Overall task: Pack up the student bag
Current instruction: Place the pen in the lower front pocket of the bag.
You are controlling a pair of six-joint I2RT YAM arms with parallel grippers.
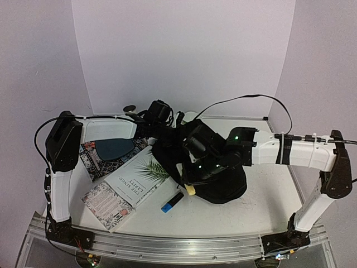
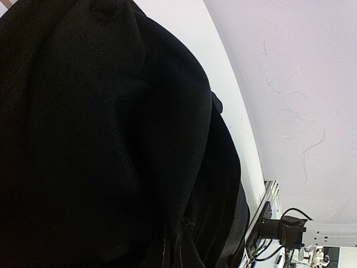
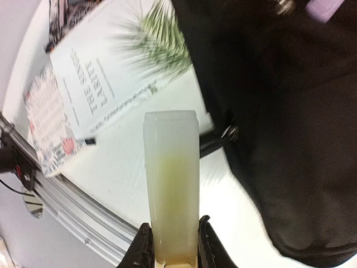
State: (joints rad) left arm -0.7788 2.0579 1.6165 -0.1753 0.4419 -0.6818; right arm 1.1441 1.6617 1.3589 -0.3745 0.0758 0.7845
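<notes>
Soft, even overhead light leaves the white tabletop (image 1: 262, 195) bright, shadows faint. The large black soft fabric backpack (image 1: 223, 192) is a near-featureless dark mass, its weave dim on the left wrist camera. In the right pincer (image 3: 174, 233), the translucent pale yellow plastic tube (image 3: 171, 178) is sharp and glowing; beyond its tip the white palm-leaf paperback book (image 3: 106, 84) is blurred, and left of the pincer the aluminium table rail (image 3: 72, 202) bows.

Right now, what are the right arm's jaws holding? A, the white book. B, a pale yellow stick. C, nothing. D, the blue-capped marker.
B: in the right wrist view the right jaws pinch the pale yellow stick; the blue-capped marker lies on the table.
</notes>
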